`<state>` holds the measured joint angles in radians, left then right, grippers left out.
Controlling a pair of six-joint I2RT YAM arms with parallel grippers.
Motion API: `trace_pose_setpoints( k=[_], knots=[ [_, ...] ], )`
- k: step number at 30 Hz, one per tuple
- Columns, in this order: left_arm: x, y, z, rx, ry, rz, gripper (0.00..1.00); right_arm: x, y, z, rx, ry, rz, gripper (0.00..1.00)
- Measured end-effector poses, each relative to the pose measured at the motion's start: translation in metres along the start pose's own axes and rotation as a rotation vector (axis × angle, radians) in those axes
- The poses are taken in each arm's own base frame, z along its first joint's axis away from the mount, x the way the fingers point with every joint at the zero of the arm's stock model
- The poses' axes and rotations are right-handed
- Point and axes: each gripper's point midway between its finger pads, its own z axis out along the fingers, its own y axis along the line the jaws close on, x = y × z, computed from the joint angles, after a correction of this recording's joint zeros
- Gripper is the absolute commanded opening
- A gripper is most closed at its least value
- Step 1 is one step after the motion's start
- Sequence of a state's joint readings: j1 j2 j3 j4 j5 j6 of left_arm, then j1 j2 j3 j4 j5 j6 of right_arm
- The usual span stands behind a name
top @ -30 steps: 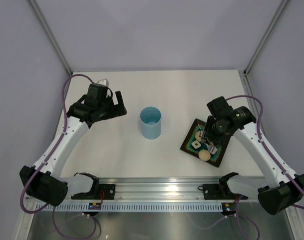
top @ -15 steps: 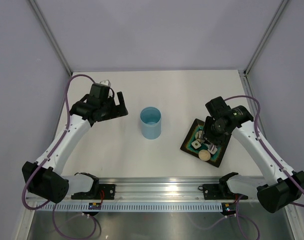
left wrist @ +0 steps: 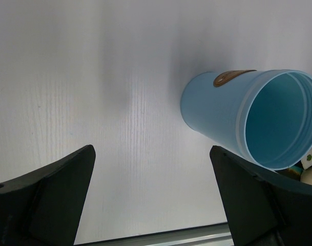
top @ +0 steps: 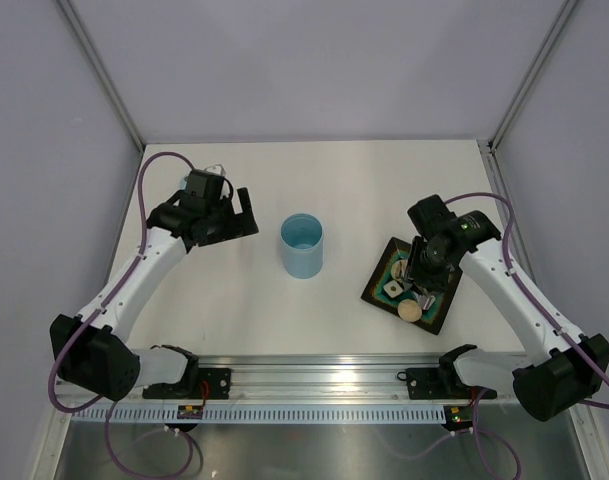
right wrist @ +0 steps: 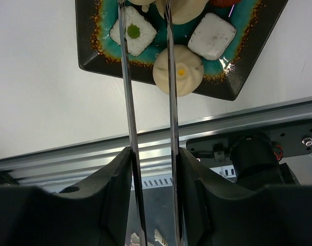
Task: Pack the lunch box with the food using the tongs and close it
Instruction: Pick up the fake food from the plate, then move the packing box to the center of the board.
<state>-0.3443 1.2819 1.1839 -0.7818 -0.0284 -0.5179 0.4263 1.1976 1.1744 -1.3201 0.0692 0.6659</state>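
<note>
The lunch box (top: 302, 246), a tall light blue cup, stands open in the middle of the table; in the left wrist view the lunch box (left wrist: 232, 118) is ahead and to the right. My left gripper (top: 241, 214) (left wrist: 151, 151) hangs wide open to its left, holding nothing. My right gripper (top: 424, 272) (right wrist: 153, 154) is shut on the silver tongs (right wrist: 128, 102), whose two arms reach over the food on the dark plate (right wrist: 89, 56). One arm crosses a white cube (right wrist: 140, 37), the other a beige bun (right wrist: 182, 72). The tips run out of view.
The plate (top: 439, 312) lies at the right front with a bun (top: 411, 310) and a second white cube (right wrist: 213, 36) on it. The metal rail (top: 304, 370) (right wrist: 222, 115) runs along the near edge. A light blue lid (top: 212, 165) lies behind the left arm.
The tongs' arms have been squeezed closer together over the plate. The left arm has come down slightly, its gripper still open.
</note>
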Motion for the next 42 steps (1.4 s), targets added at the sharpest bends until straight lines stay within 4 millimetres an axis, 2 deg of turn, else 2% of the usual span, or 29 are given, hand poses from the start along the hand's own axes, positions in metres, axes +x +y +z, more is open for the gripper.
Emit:
trace_pose_setpoints(
  k=[6,12,16,21,26,32,38,42],
  knots=[
    [0.000,-0.008,0.014,0.027,0.020,-0.009,0.99,-0.007,0.002,-0.008,-0.005,-0.029,0.002,0.23],
    [0.013,-0.016,0.053,0.050,0.115,-0.034,0.98,-0.017,0.007,-0.020,-0.029,-0.073,0.006,0.16],
    [0.021,-0.020,0.072,0.063,0.160,-0.054,0.98,-0.021,0.010,-0.029,-0.056,-0.103,0.010,0.12],
    [0.030,-0.023,0.079,0.090,0.185,-0.067,0.98,-0.031,0.017,-0.050,-0.110,-0.157,0.016,0.10],
    [0.033,-0.030,0.084,0.115,0.191,-0.067,0.97,-0.043,0.036,-0.087,-0.226,-0.221,0.003,0.07],
    [0.047,-0.045,0.093,0.143,0.228,-0.047,0.97,-0.054,0.063,-0.128,-0.397,-0.287,-0.042,0.07],
    [0.062,-0.057,0.099,0.156,0.266,-0.021,0.97,-0.054,0.087,-0.136,-0.504,-0.272,-0.105,0.08],
    [0.064,-0.061,0.101,0.161,0.275,-0.014,0.97,-0.050,0.101,-0.139,-0.560,-0.250,-0.153,0.08]
  ],
)
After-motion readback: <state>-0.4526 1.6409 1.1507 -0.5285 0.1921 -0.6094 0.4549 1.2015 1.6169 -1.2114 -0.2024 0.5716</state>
